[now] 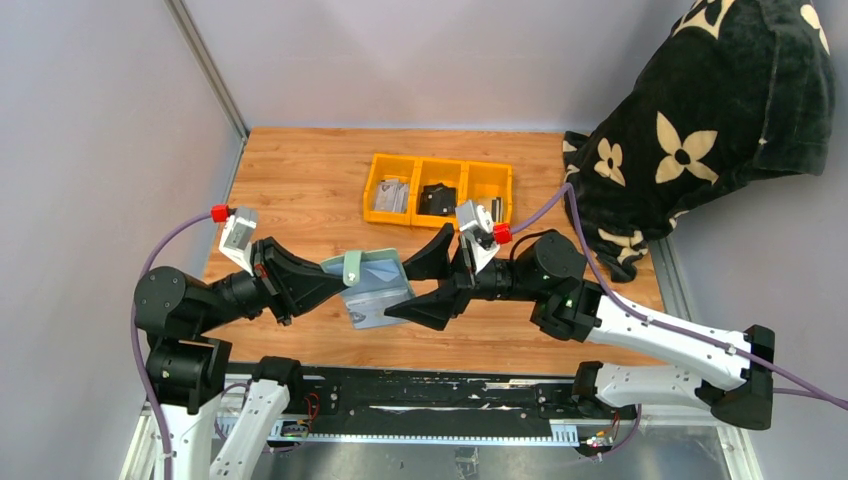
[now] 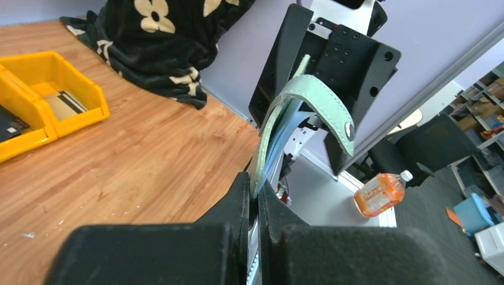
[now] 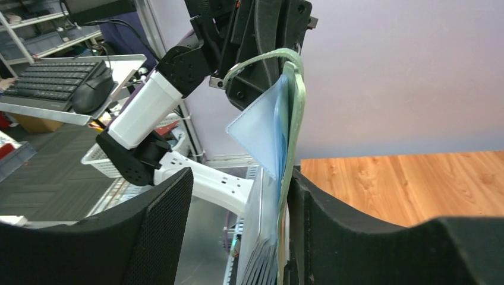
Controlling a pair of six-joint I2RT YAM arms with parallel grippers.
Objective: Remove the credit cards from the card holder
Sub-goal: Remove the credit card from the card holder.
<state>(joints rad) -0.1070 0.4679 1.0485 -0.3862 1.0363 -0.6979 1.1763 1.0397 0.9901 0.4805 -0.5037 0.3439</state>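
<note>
The sage-green card holder [image 1: 372, 287] is held above the table's front middle, open, with its blue-grey inside showing. My left gripper [image 1: 335, 285] is shut on its left edge; in the left wrist view [image 2: 254, 185] the card holder [image 2: 268, 133] stands edge-on and its strap tab [image 2: 324, 100] curls over. My right gripper [image 1: 398, 295] is open, its jaws on either side of the card holder's right end. In the right wrist view [image 3: 239, 176] the card holder [image 3: 292, 119] lies against the right finger [image 3: 333, 219], and grey credit cards [image 3: 257, 261] show in it.
A yellow three-compartment bin [image 1: 440, 163] stands behind: grey cards [image 1: 390, 197] in the left compartment, a black lump [image 1: 437, 198] in the middle, a striped card [image 2: 66, 104] in the right one. A black flowered blanket [image 1: 700, 110] lies at the back right.
</note>
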